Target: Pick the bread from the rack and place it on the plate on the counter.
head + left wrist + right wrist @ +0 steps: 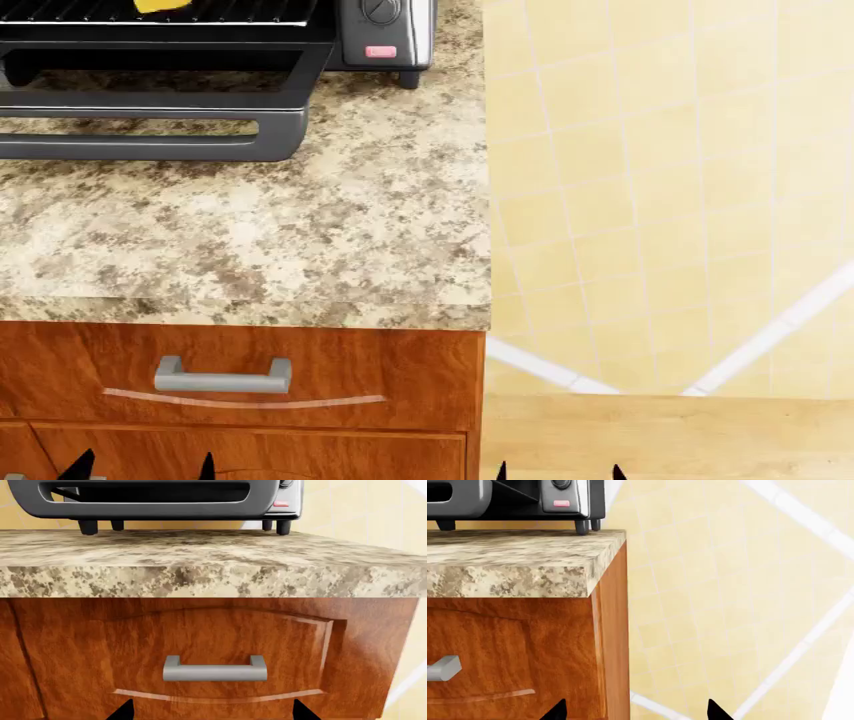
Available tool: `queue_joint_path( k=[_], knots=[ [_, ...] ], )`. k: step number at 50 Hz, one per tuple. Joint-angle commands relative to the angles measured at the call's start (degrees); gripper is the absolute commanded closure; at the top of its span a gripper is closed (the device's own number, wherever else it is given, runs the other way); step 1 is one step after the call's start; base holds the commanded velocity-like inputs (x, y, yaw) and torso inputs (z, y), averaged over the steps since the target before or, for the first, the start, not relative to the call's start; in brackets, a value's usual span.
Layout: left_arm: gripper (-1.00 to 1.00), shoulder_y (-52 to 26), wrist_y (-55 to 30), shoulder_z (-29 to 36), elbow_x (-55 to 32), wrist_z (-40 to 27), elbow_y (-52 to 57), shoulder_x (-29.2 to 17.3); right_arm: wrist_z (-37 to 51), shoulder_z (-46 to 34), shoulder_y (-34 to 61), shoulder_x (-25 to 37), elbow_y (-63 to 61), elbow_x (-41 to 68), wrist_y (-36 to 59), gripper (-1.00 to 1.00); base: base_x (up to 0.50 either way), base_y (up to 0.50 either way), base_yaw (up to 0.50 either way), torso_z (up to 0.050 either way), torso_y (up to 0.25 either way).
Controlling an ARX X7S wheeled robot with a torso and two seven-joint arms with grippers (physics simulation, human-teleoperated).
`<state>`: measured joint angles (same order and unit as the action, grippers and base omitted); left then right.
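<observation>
Head view shows the bread [163,6] far-left on the rack [80,11], awaiting pickup. Both grippers, left gripper [140,468] and right gripper [558,470], hang low and near, spread, grasping nothing.

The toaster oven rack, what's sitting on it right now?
On the rack, only a yellow edge of the bread shows in the head view; the frame edge cuts off the rest.

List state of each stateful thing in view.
toaster oven door: open, folded down over the counter.
rack: holds the bread, only a yellow edge in view.
cabinet drawer: closed.
left tool: open, empty, low before the drawer.
right tool: open, empty, beyond the counter's end, over the floor.
plate: not in view.
</observation>
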<state>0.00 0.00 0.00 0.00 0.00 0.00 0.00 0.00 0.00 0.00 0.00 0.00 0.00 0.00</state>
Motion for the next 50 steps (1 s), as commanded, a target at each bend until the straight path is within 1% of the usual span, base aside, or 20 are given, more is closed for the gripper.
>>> queue_joint_path(
  k=[1,4,19,21,22,23,24,28,30,33,38,39,40,41,42,44,45,46,50],
  knots=[
    [-1.0,-0.03,-0.01,0.83,-0.75,-0.83,-0.01,-0.75,1.19,-1.21,0.32,0.99,1.16,1.0,-0.88,-1.0,0.0,0.0,0.0,0.0,0.0],
    [-1.0,-0.47,0.03,2.02,-0.51,-2.13,-1.08,-1.54,3.14,-2.17,-0.04,1.68,0.71,-0.06,-0.87,-1.0,0.0,0.0,0.0,0.0,0.0],
    [-1.0,0.53,-0.86,4.19,-1.52,-5.11,0.61,-3.3,4.8,-4.3,-0.93,3.54,-0.21,1.84,-1.2,-1.0,0.0,0.0,0.0,0.0,0.0],
    [-1.0,1.32,1.13,4.49,-1.9,-4.81,1.24,-3.7,4.98,-4.62,-0.96,3.7,-0.17,1.88,-1.27,-1.0,0.0,0.0,0.0,0.0,0.0],
    [-1.0,1.88,3.45,5.29,-0.66,-4.89,1.58,-4.17,5.02,-4.72,-0.86,3.79,0.02,1.98,-1.34,-1.0,0.0,0.0,0.0,0.0,0.0],
    [-1.0,2.15,3.76,5.74,-1.69,-3.64,1.99,-4.53,5.15,-4.84,-0.95,3.88,-0.32,1.99,-1.13,-1.0,0.0,0.0,0.0,0.0,0.0],
    [-1.0,2.16,2.58,5.86,-0.62,-4.58,2.29,-4.59,5.24,-4.92,-1.05,3.97,-0.71,2.1,-0.9,-1.0,0.0,0.0,0.0,0.05,0.018],
    [-1.0,3.57,3.46,5.95,-1.27,-4.75,5.27,-5.02,5.63,-5.23,-1.69,4.37,-2.8,2.44,0.33,-1.0,0.0,0.0,0.0,0.05,0.016],
    [-1.0,4.38,2.03,6.45,0.37,-5.54,9.29,-5.55,6.0,-5.51,-2.02,4.76,-3.85,1.94,0.39,-1.0,0.0,0.0,0.0,0.05,0.018],
    [-1.0,5.38,-0.27,6.9,0.43,-5.55,13.49,-5.99,6.42,-5.53,-3.04,5.35,-8.01,1.96,2.49,-1.0,0.0,0.0,0.0,0.05,0.018],
    [-1.0,7.53,-8.68,7.31,0.14,-5.46,24.56,-6.96,6.73,-5.57,-4.42,6.4,-15.54,2.66,7.83,-1.0,0.0,0.0,0.0,0.05,0.024],
    [-1.0,8.03,-11.84,7.1,-0.04,-5.44,28.77,-7.29,6.47,-5.64,-4.52,6.82,-18.95,3.16,10.49,-1.0,0.0,0.0,0.0,0.05,0.037],
    [-1.0,8.21,-13.2,6.95,-0.46,-5.3,30.89,-7.5,6.74,-5.79,-4.18,7.07,-21.36,2.99,13.94,-1.0,0.0,0.0,0.0,0.05,0.037],
    [-1.0,8.21,-15.35,6.65,-2.48,-4.55,32.97,-7.42,6.68,-5.94,-4.03,7.53,-23.25,2.78,14.95,-1.0,0.0,0.0,0.0,0.05,0.039],
    [-1.0,8.08,-17.23,7.29,-0.88,-5.2,34.87,-7.75,6.75,-5.61,-3.66,7.71,-26.34,3.4,18.13,-1.0,0.0,0.0,0.0,0.05,0.043],
    [-1.0,7.85,-20.91,7.38,-0.98,-5.27,38.75,-8.04,6.7,-5.5,-3.08,8.35,-30.94,3.82,22.14,-1.0,0.0,0.0,0.0,0.05,0.049],
    [-1.0,7.84,-21.27,7.47,-1.0,-5.25,39.37,-8.18,6.72,-5.7,-3.02,8.56,-31.77,3.7,22.68,-1.0,0.0,0.0,0.0,0.05,0.051],
    [-1.0,7.55,-23.47,7.61,-0.84,-5.34,41.34,-8.35,6.87,-6.07,-2.53,8.85,-33.76,3.4,25.27,-1.0,0.0,0.0,0.0,0.05,0.049],
    [-1.0,5.88,-29.96,7.37,-0.86,-5.33,46.87,-9.12,6.99,-6.49,-1.04,9.69,-37.2,3.1,29.94,-1.0,0.0,0.0,0.0,0.05,0.049]
  ],
)
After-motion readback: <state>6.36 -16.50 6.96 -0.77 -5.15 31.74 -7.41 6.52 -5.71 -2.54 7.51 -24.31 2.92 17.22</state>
